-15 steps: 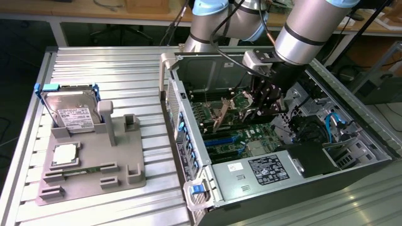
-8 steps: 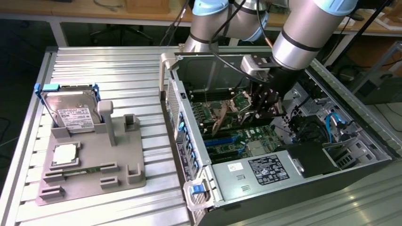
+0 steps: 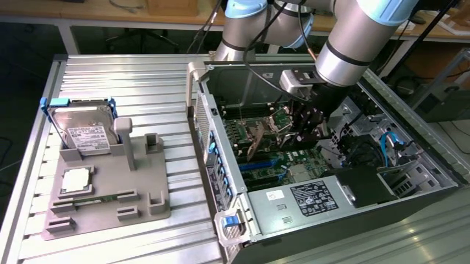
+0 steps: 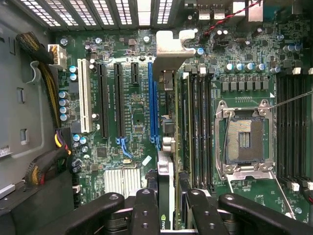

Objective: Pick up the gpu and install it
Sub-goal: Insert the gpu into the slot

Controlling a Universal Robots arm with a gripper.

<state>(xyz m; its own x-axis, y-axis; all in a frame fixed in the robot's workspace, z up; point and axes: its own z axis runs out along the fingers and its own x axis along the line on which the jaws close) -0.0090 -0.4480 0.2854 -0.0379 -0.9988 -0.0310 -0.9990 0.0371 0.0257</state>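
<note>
The arm reaches down into the open computer case (image 3: 331, 181), its gripper (image 4: 168, 203) with fingers (image 4: 145, 208) clamped on the gpu (image 4: 168, 147), held edge-on above the motherboard (image 4: 132, 103), just beside the blue slot (image 4: 152, 105). The hard drive (image 3: 85, 129) stands in the grey holder (image 3: 110, 187) on the counter (image 3: 125, 77).

Exterior view: even, diffuse overhead light; the ribbed metal table (image 3: 132, 82) shows soft pale sheen along its ridges, without hard glare. The interior of the computer case (image 3: 411, 187) is fairly well lit beneath the robot arm (image 3: 360, 38), and only its black walls look dark. Wrist view: the motherboard (image 4: 132, 107) is brightly and evenly lit, sharp throughout; the dark gripper (image 4: 166, 205) at close range is slightly soft. A bright strip glares through the vent grille (image 4: 142, 10).
</note>
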